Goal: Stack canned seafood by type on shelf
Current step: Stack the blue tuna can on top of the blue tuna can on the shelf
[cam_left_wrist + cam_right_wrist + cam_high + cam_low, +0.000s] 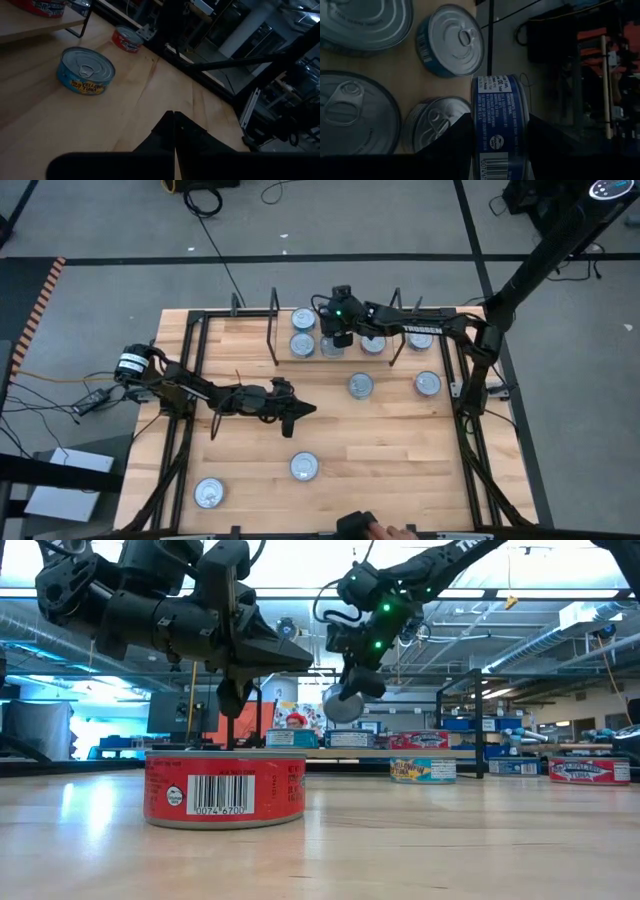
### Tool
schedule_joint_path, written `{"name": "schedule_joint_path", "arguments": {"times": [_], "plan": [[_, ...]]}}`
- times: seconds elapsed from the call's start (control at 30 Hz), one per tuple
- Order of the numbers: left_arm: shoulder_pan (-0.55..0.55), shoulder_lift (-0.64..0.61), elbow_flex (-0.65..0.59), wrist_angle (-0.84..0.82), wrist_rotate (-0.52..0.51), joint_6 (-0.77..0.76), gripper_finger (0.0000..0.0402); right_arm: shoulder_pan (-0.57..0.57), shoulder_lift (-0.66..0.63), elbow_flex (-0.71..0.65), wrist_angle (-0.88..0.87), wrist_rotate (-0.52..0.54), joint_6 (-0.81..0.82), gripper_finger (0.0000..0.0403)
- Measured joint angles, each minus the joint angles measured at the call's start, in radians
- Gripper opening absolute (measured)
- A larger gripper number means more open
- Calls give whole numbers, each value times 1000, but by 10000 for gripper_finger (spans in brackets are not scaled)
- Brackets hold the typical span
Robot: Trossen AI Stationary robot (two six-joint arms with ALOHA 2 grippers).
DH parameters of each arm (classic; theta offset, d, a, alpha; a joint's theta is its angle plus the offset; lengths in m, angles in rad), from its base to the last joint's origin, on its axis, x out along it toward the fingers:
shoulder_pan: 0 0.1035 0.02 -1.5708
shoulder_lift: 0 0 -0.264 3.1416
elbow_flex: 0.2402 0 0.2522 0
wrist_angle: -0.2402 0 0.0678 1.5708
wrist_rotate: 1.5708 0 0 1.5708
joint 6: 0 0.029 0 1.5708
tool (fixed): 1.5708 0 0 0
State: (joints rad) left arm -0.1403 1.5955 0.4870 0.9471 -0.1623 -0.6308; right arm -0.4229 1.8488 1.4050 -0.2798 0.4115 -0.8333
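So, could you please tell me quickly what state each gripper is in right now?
Left gripper: shut, empty.
Right gripper: shut on a flat round blue-labelled tin.

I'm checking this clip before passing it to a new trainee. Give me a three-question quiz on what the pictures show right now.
1. True or false: the left hand is shut and carries nothing.
2. What does the right hand hold above the shelf? A) a red can B) a blue-labelled can C) nothing
3. Fill in: in the low view, the can nearest the camera has a ____ label.

Key
1. True. Its fingers meet above bare table.
2. B. The can sits on edge between the fingers, over other cans lying flat.
3. Red, on the red can.
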Motion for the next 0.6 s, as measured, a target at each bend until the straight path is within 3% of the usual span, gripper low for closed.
{"name": "schedule_joint_path", "arguments": {"times": [0.6], "plan": [[0, 0, 0, -3, 1, 1, 3, -70, 0, 1, -21, -99, 3, 152]]}}
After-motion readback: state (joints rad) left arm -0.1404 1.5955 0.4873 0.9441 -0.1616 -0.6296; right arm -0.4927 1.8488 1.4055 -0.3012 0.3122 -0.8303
